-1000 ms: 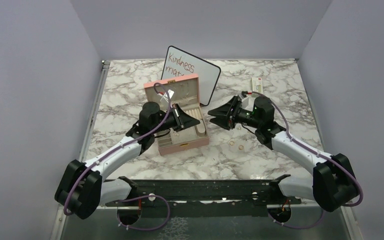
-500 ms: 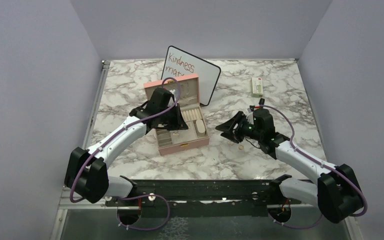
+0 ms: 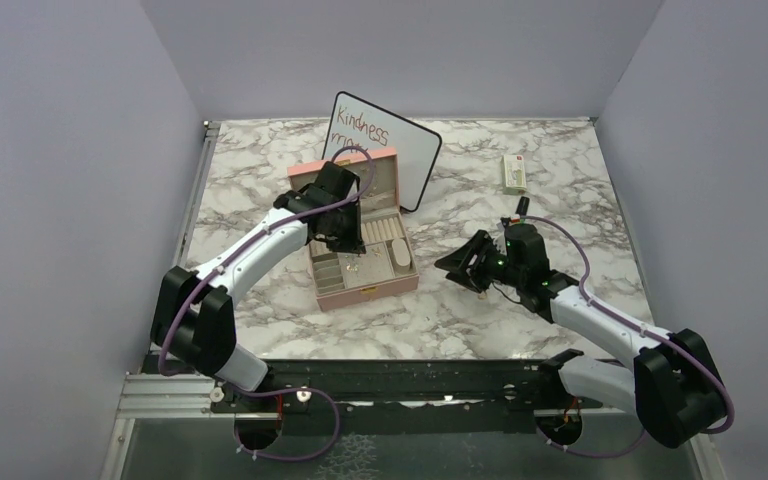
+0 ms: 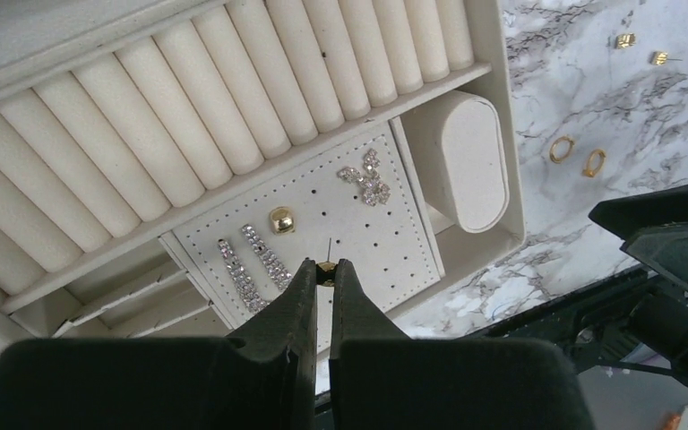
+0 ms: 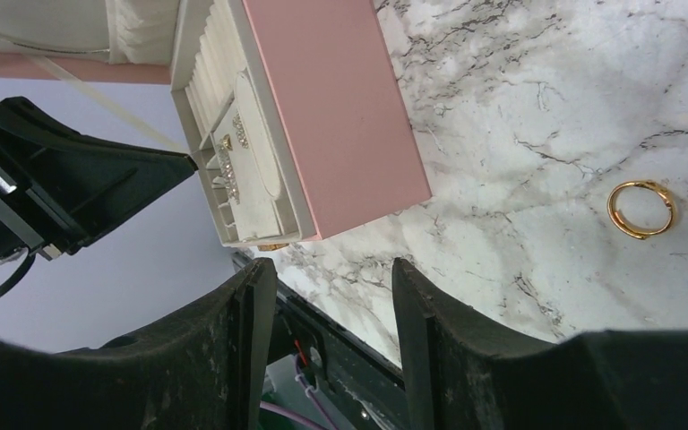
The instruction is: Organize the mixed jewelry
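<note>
My left gripper (image 4: 324,265) is shut on a tiny gold stud earring (image 4: 326,266), its pin pointing at the perforated earring panel (image 4: 385,242) of the open pink box (image 3: 375,292). In the top view this gripper (image 3: 346,238) hangs over the box. On the panel lie two crystal bar earrings (image 4: 253,260), a gold stud (image 4: 281,219) and a crystal bow (image 4: 367,177). My right gripper (image 5: 331,269) is open and empty, low over the table right of the box (image 5: 331,107). A gold ring (image 5: 641,209) lies beside it. Two gold rings (image 4: 577,155) and two small gold bits (image 4: 645,49) lie on the marble.
A whiteboard (image 3: 385,150) with writing leans behind the box. A small white-green packet (image 3: 515,172) lies at the back right. Ring rolls (image 4: 233,98) and an oval cushion (image 4: 466,161) fill the box's tray. Lavender walls close in three sides.
My left arm has turned and dropped lower over the box, still holding the stud. My right gripper has dropped lower and moved nearer, toward the rings on the table.
</note>
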